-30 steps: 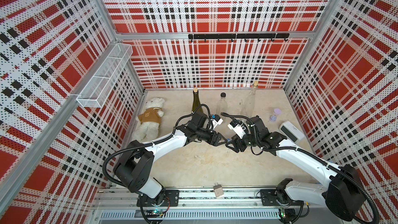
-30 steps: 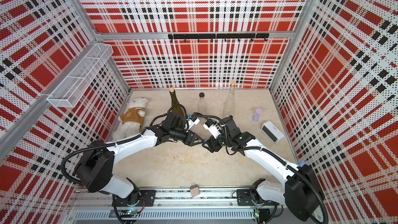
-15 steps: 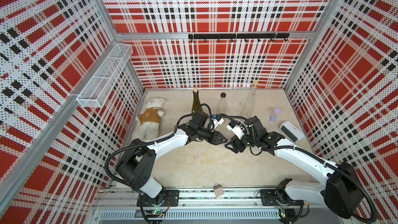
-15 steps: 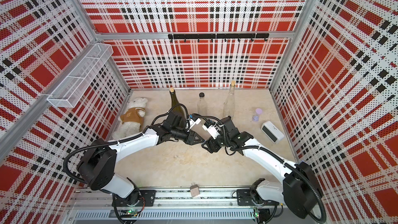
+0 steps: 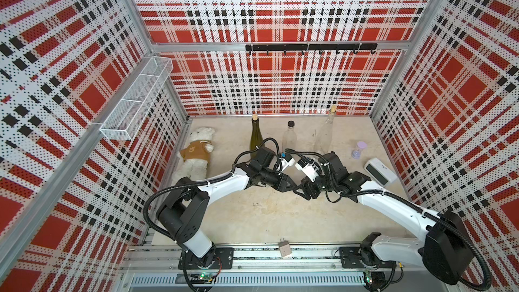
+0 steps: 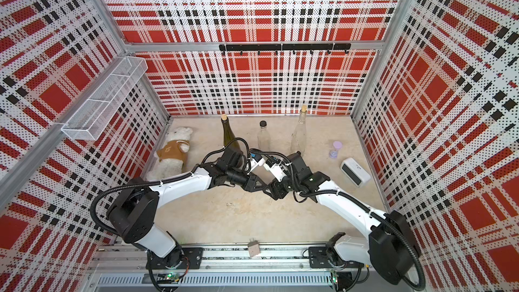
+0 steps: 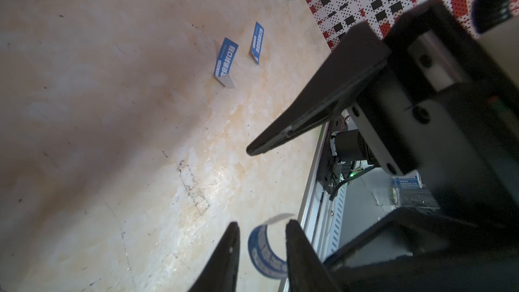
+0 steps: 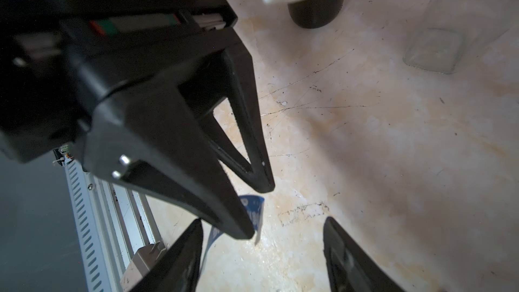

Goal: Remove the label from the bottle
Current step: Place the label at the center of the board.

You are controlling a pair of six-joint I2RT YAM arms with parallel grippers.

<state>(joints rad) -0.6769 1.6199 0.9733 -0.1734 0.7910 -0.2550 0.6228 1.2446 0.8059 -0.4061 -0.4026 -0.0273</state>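
Well, the left gripper (image 7: 262, 224) is pinched on the curled blue printed label (image 7: 265, 254), whose strip runs to just beside the partly open right gripper (image 8: 263, 219), well apart from the upright bottles (image 5: 289, 140)

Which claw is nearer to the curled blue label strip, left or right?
Left. The left claw holds the curled blue label strip between its fingers. The right claw stands open just opposite, with one finger close to the strip's end; whether they touch cannot be judged.

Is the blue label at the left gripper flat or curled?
Curled: the label bends into a loop between the left gripper fingers, left wrist view.
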